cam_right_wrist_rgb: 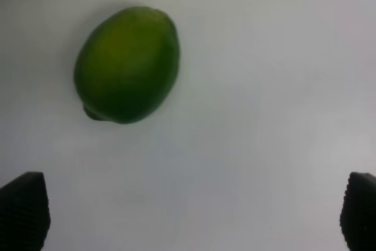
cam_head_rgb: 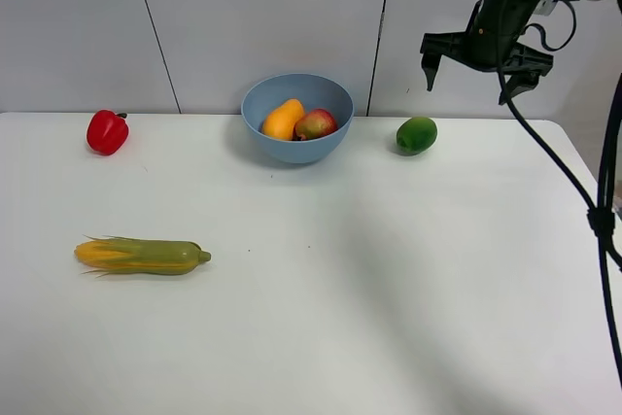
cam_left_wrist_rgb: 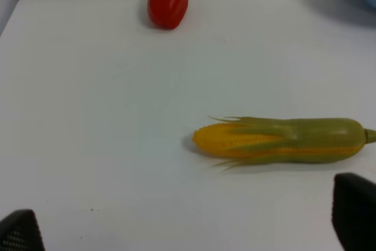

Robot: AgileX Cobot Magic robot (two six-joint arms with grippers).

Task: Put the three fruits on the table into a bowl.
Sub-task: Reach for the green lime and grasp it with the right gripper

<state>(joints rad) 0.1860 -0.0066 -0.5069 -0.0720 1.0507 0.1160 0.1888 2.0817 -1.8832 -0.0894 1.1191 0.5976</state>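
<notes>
The light-blue bowl (cam_head_rgb: pixel 296 97) stands at the back middle of the white table (cam_head_rgb: pixel 389 269). The orange-yellow mango (cam_head_rgb: pixel 283 120) and the red pomegranate (cam_head_rgb: pixel 316 124) lie inside it. The green lime (cam_head_rgb: pixel 416 134) lies on the table to the right of the bowl; it also shows in the right wrist view (cam_right_wrist_rgb: pixel 126 64). My right gripper (cam_head_rgb: pixel 471 73) is open and empty, raised above the table to the right of the lime. My left gripper (cam_left_wrist_rgb: pixel 188 230) is open and empty; only its fingertips (cam_left_wrist_rgb: pixel 355 218) show in the left wrist view.
A red bell pepper (cam_head_rgb: pixel 107 132) sits at the back left, also in the left wrist view (cam_left_wrist_rgb: pixel 168 0). A yellow-green corn cob (cam_head_rgb: pixel 142 256) lies at the left middle, ahead of and well below my left gripper (cam_left_wrist_rgb: pixel 282 140). Black cables (cam_head_rgb: pixel 593 211) hang on the right.
</notes>
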